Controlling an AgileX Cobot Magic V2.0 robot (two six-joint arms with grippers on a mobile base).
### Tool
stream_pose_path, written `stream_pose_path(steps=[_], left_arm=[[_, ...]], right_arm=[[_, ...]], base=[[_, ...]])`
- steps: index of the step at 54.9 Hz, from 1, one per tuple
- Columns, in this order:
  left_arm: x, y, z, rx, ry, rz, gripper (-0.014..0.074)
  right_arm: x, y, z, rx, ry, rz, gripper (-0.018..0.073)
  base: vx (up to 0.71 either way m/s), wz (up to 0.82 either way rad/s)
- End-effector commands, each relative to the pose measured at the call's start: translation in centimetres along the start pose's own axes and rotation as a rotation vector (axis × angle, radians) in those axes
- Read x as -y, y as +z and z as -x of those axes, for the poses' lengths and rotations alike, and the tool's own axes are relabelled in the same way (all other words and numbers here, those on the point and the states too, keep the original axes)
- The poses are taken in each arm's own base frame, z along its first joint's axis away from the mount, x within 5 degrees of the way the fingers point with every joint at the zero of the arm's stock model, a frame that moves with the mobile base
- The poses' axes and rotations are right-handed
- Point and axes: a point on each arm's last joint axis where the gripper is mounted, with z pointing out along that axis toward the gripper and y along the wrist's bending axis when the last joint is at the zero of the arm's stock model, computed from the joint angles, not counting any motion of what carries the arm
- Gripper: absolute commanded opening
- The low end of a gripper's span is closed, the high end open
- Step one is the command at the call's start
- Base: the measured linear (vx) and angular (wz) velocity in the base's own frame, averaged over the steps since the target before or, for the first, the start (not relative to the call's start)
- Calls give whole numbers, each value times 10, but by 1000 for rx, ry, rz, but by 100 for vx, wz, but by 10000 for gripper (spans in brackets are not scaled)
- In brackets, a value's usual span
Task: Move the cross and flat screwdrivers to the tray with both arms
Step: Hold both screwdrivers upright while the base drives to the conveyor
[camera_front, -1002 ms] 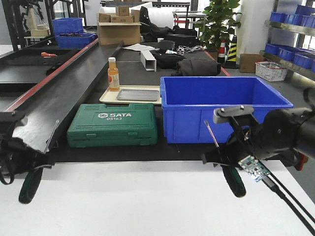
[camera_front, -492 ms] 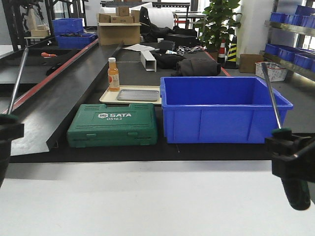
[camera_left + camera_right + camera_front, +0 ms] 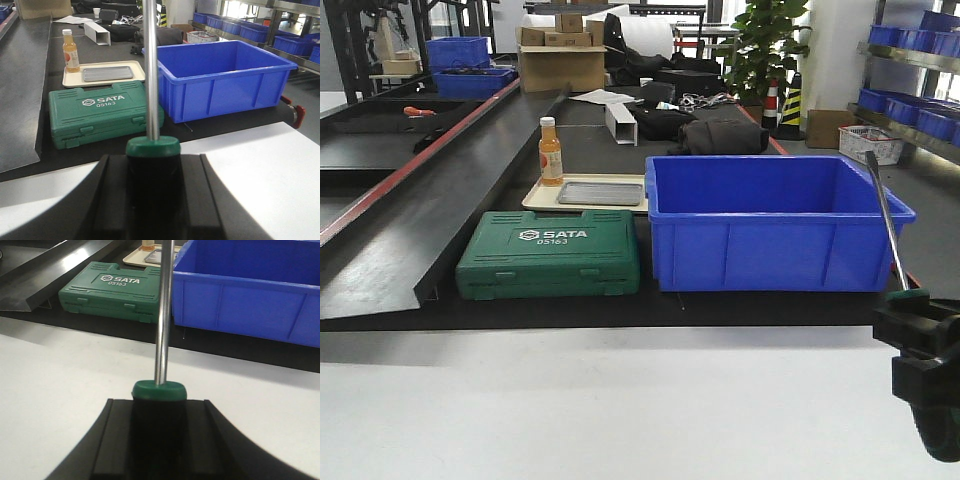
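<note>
My left gripper (image 3: 152, 172) is shut on the black handle of a green-collared screwdriver (image 3: 152, 146). Its steel shaft (image 3: 151, 70) points up and away, out of the top of the frame. My right gripper (image 3: 159, 416) is shut on a second such screwdriver (image 3: 159, 389), which also points forward. In the front view the right gripper (image 3: 925, 345) sits at the lower right edge with the shaft (image 3: 885, 225) rising in front of the blue bin. Both tips are hidden, so I cannot tell cross from flat. The beige tray (image 3: 542, 196) with a grey insert (image 3: 602, 192) lies at the back.
A green SATA tool case (image 3: 550, 252) and a big blue bin (image 3: 775, 225) stand on the black mat between the white table (image 3: 620, 410) and the tray. An orange bottle (image 3: 551, 150) stands on the tray's left end. A black ramp (image 3: 430, 210) runs along the left.
Both screwdrivers went from hanging low and slanted to held upright. The left arm has left the front view. The right gripper has risen and moved out to the right edge of the front view.
</note>
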Motion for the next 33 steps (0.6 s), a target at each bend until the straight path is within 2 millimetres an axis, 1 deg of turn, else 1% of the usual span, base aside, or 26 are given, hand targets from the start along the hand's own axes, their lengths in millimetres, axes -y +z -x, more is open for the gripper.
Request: stream_pose_path(steps=[1,33], left_arm=[[0,-5,15,106,-29,15,1],[0,-5,15,106,-29,15,1]], right_arm=[[0,-9,18,134,-19,-3,-8],[0,-9,18,129,-19,-3,-8]], base=[[0,0],[0,0]])
